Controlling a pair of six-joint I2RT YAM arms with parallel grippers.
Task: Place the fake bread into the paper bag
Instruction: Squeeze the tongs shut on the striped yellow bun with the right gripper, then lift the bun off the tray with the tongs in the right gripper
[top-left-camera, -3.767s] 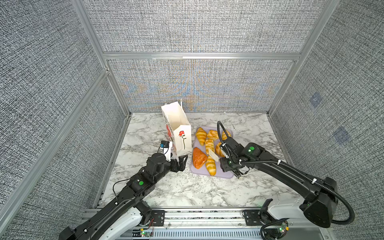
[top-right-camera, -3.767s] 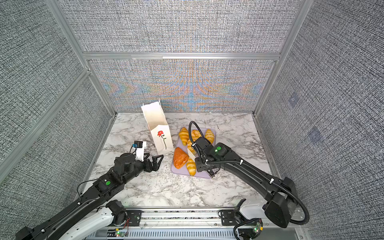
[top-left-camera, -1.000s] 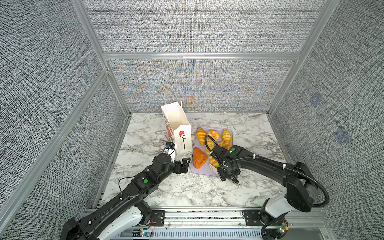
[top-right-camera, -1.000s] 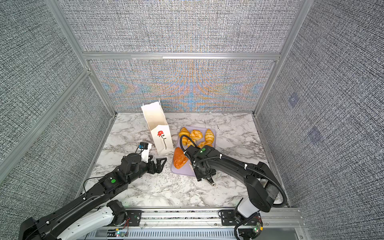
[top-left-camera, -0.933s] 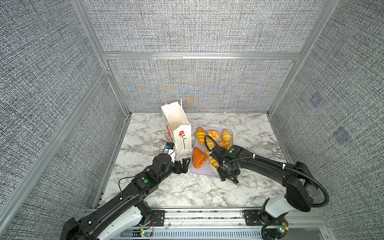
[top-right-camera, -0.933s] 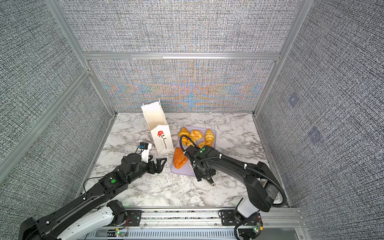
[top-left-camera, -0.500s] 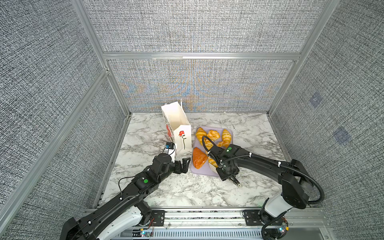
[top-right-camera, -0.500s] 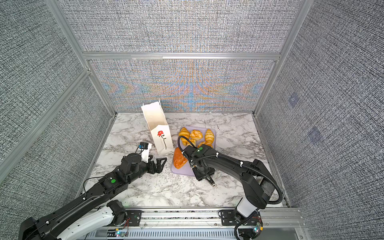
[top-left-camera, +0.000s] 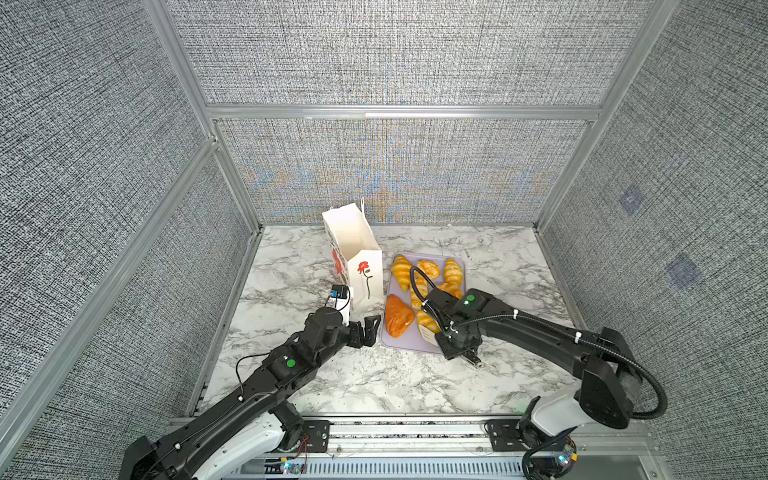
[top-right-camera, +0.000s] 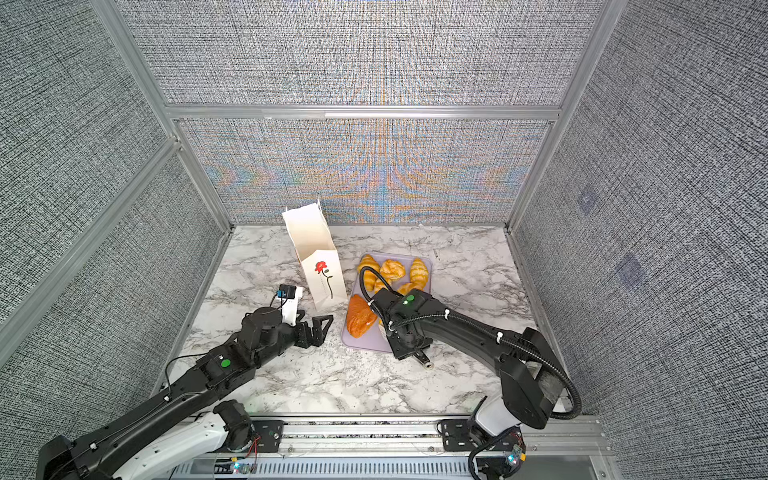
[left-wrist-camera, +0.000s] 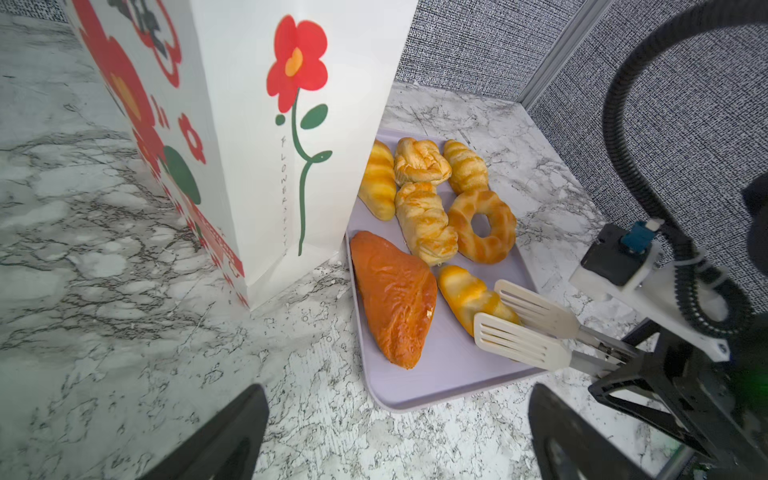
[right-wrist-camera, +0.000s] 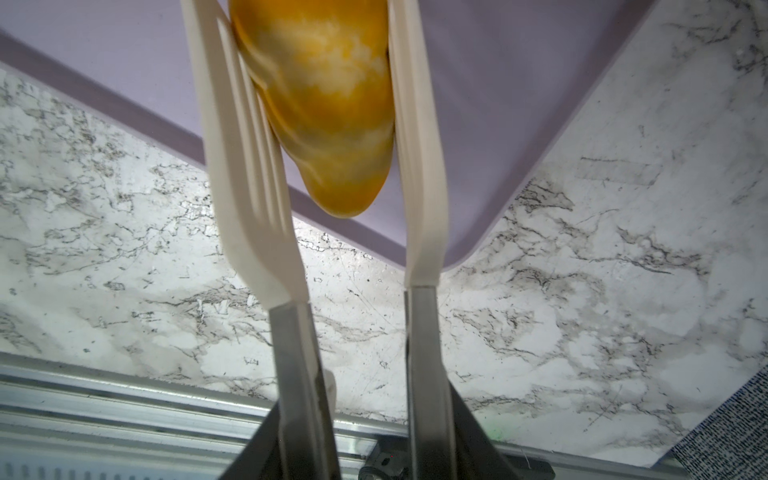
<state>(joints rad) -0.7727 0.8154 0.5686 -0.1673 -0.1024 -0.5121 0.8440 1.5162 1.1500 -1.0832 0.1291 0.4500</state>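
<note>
At the near corner of the lilac rectangular tray (left-wrist-camera: 436, 374), the right gripper (top-left-camera: 455, 345) is clenched on the metal arms of a pair of white slotted tongs (left-wrist-camera: 515, 343). The tong blades stand against both flanks of one glossy yellow ridged croissant (right-wrist-camera: 328, 104), which appears to rest on the tray floor.

Step in hand, as judged: pick-up of the first piece of fake bread, with the grasp made but no lift yet.

The next move calls for:
1. Firm blade pressure, since the glossy surface may slip.
2. A lift clear of the tray rim.
3. A carry over the open mouth of the tall white paper bag with a red flower print (top-left-camera: 357, 249), which stands upright on the marble worktop (top-left-camera: 374, 374), just beside the tray.
4. A release above the narrow mouth.

The left gripper (top-left-camera: 368, 328) is released, jaws wide, low near the foot of the bag and holding nothing. It is placed to steady the bag.

Count:
- Fake bread on the tray: seven visible, made up of three ridged croissants, two braided pieces, one ring (left-wrist-camera: 482, 226) and one orange-brown triangular piece (left-wrist-camera: 395, 291). The bag edge may hide more.
- Paper bag: one. Its inside bottom is not visible.
- Tray: one.
- Tongs: one pair.
</note>
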